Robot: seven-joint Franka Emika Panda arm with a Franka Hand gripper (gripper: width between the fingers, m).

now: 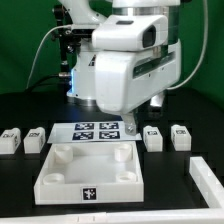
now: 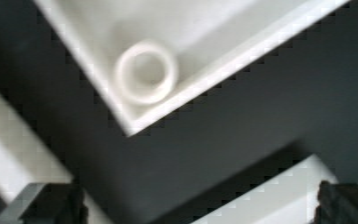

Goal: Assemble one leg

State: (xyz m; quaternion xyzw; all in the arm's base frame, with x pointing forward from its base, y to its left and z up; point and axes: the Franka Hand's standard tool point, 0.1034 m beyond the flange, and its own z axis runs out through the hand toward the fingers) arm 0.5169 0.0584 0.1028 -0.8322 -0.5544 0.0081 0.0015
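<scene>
Hovering over the black table [image 1: 20, 170], my gripper [image 2: 194, 205] is spread wide. In the wrist view its two dark fingertips [image 2: 43, 202] stand far apart, with only the table and white parts lying on it between them, so I grip nothing.

I count four legs, all small white blocks lying on the table, none of them touching my hand. Two lie on the exterior view's left: the first leg [image 1: 10, 139] nearest the edge and the second leg [image 1: 35, 137] just beside it. Two lie on the exterior view's right: the third leg [image 1: 153, 138] close under my arm and the fourth leg [image 1: 180, 136] beside that one. The two pairs are well apart, with the marker board [image 1: 97, 131] flat between them, and I make out four tags on it.

One large white square panel [image 1: 90, 172] sits in front of the marker board, nearer the camera, with a single small marker on its front wall. In the wrist view one corner of the panel [image 2: 247, 50] shows at the top of the frame, and I count one round socket [image 2: 146, 72] in it.

One more white part [image 1: 208, 185] is cut off at the exterior view's right edge, and I cannot tell what it is.
</scene>
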